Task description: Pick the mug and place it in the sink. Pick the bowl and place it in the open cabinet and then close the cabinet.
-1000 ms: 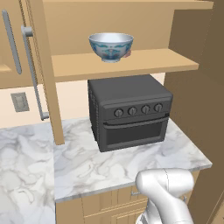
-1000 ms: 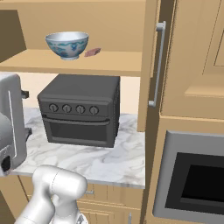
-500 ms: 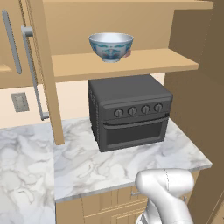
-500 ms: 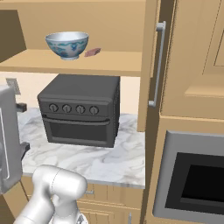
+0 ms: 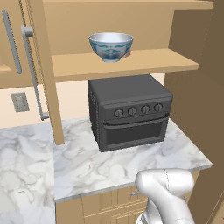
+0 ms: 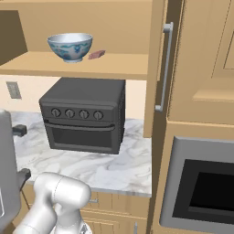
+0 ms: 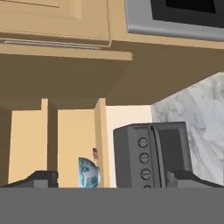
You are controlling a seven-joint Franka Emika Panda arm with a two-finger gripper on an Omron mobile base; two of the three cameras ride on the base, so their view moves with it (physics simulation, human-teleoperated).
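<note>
White floral-patterned bowl (image 5: 111,46) sits on light-wood cabinet (image 5: 131,63) shelf; gripper (image 7: 111,179) fingers spread wide, empty; swing the door shut squarely by its silver bar handle (image 6: 165,68).

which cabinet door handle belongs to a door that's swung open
The bar handle on the door beside the bowl's shelf, seen edge-on in the right base view; the handle at far left in the left base view lies flat on a closed door.

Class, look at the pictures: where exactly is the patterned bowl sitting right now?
The bowl stands upright on the wooden shelf of the open cabinet, directly above the black toaster oven, with a small reddish object beside it.
</note>
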